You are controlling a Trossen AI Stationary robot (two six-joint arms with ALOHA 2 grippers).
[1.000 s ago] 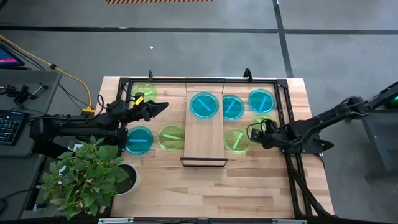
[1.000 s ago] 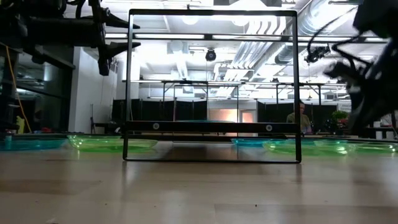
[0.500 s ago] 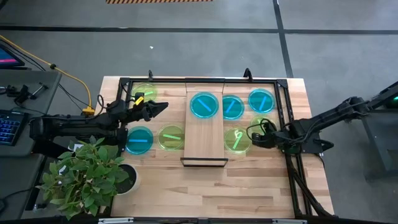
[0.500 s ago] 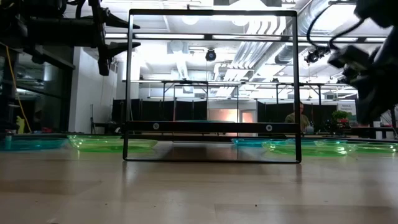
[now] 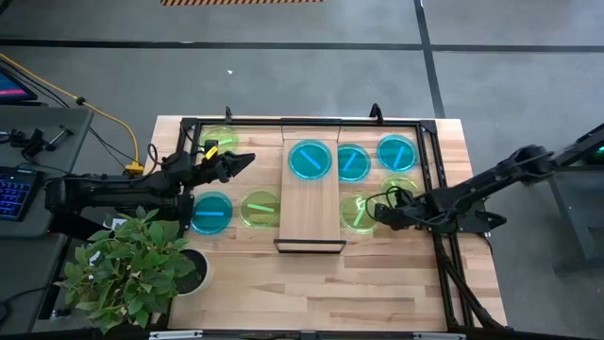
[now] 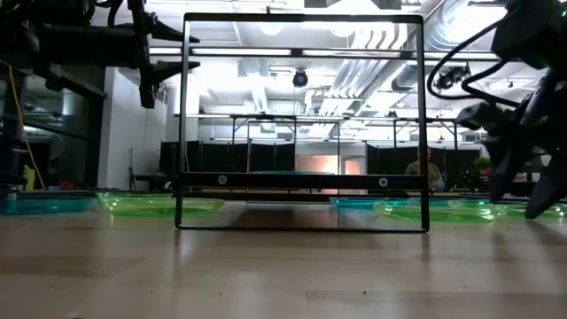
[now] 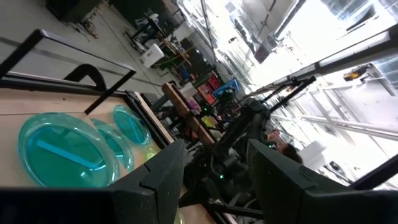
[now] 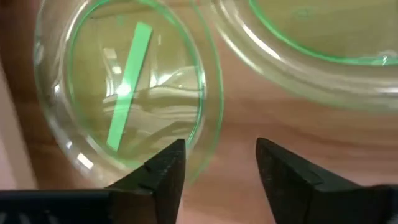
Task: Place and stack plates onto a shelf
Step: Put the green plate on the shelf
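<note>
The shelf (image 5: 311, 212) lies mid-table with one cyan plate (image 5: 310, 160) on its far end. More plates lie flat on the table. To the shelf's right are two cyan plates (image 5: 352, 161) (image 5: 396, 152) and two green plates (image 5: 359, 213) (image 5: 398, 187). To its left are a cyan plate (image 5: 209, 212) and two green plates (image 5: 260, 208) (image 5: 219, 140). My right gripper (image 5: 377, 213) (image 8: 217, 165) is open and low at the right rim of the green plate (image 8: 124, 93) beside the shelf. My left gripper (image 5: 247, 162) (image 7: 214, 162) hangs open, high above the table's left half. My right gripper comes in from the table's right, slanting down. One finger (image 8: 165, 165) is over the green plate's rim (image 8: 208, 134) and the other stands outside it. Whether either finger touches the plate I cannot tell. The plate lies flat on the table.
A black metal frame (image 5: 189, 123) runs around the work area, with a tall upright frame (image 6: 301, 18) at the shelf's near end. A potted plant (image 5: 132, 264) stands at the near left corner. Bare wood lies along the table's near edge.
My right gripper has moved down onto the near green plate's right rim. In the low view its fingers now stand apart. The plates and my left arm have kept still.
</note>
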